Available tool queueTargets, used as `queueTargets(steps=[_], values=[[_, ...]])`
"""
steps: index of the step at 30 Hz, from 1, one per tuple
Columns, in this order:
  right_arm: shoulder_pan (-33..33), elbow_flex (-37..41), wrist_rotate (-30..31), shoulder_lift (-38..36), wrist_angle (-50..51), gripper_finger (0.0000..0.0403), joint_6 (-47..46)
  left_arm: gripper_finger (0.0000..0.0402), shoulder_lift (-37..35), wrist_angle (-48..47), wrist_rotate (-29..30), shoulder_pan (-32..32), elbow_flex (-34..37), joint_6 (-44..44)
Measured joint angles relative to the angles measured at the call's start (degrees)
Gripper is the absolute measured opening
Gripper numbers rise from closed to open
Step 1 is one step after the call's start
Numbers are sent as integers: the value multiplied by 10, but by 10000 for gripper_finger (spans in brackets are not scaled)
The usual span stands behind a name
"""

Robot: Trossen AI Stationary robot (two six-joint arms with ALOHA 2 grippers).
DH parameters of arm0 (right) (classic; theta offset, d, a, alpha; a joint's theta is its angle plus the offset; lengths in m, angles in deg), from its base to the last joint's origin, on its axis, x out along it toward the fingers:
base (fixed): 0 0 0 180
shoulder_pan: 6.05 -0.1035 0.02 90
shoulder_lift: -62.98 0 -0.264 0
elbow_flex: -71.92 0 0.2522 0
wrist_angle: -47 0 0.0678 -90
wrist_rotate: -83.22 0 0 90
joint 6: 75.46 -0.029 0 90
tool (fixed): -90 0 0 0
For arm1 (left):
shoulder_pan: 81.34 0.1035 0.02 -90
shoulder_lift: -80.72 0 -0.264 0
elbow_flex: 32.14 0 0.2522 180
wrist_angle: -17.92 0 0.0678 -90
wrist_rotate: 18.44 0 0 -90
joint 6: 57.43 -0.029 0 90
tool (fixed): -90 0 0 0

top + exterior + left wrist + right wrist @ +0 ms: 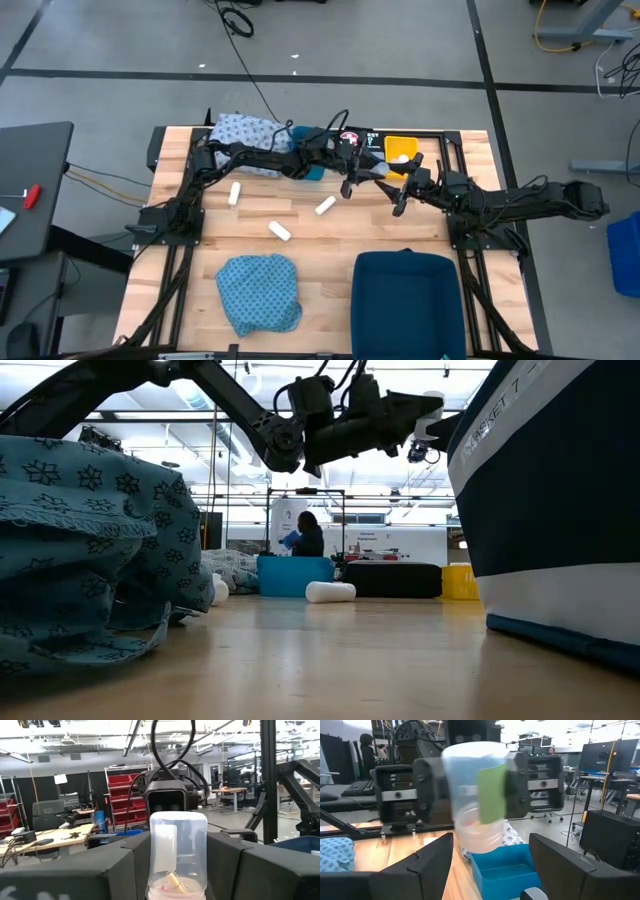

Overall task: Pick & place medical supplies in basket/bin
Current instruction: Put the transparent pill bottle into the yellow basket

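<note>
Centrally, left end effector [352,186] gripping vial [178,855], right end effector [396,197] open opposite.

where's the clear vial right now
The clear vial is held up in the air in the left hand, above mid-table, facing the open right hand close by.

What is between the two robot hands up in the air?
A clear vial, gripped by the left hand. The right wrist view shows it just ahead of the open right hand.
</note>
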Motion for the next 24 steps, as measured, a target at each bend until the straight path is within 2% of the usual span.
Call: queueTargets(steps=[18, 24], values=[[0, 0, -13, 0, -13, 268, 4, 146, 27, 29, 5, -12, -8, 15], [0, 0, -15, 0, -11, 223, 5, 146, 29, 39, 7, -11, -8, 22]])
